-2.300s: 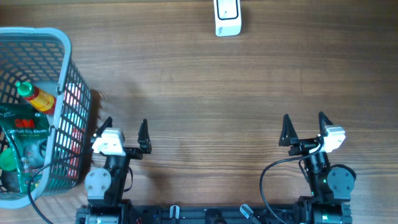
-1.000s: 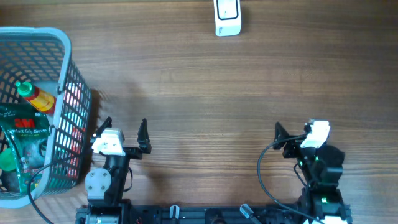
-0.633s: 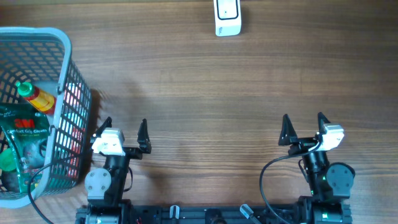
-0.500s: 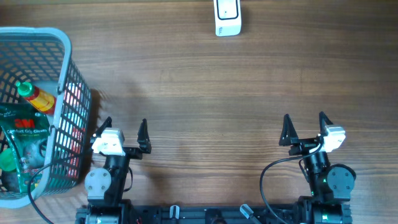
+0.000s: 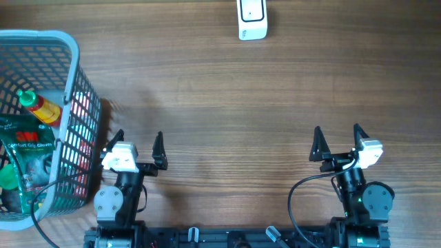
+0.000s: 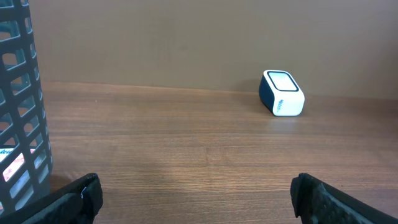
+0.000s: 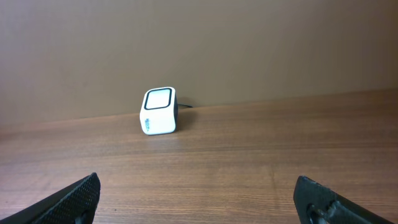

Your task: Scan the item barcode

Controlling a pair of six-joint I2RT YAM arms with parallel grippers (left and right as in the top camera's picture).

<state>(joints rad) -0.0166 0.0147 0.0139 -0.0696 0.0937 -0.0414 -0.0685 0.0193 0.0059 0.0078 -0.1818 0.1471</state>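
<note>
The overhead view alone looks into the basket, which stands well to the left of the scanner and nearer the arms. In it lie a green 3M packet and a bottle with a green cap and a red and yellow body. Any barcode on them is too small to make out. The left wrist view catches only the basket's mesh wall at its left edge. The right wrist view does not take the basket in.

Both wrist views show the scanner from the side, a small white box with a dark back and a framed window on its slanted top. The overhead view gives only its top.

The scanner sits at the far edge of the bench. The left jaws and the right jaws sit well apart from the scanner at the near edge, one to either side of its line. It appears right of centre in the left wrist view and left of centre in the right wrist view. The packet and bottle lie left of the left jaws, behind the basket wall.

Both pairs of jaws stand wide open, holding nothing, with only bare wood between their tips.
</note>
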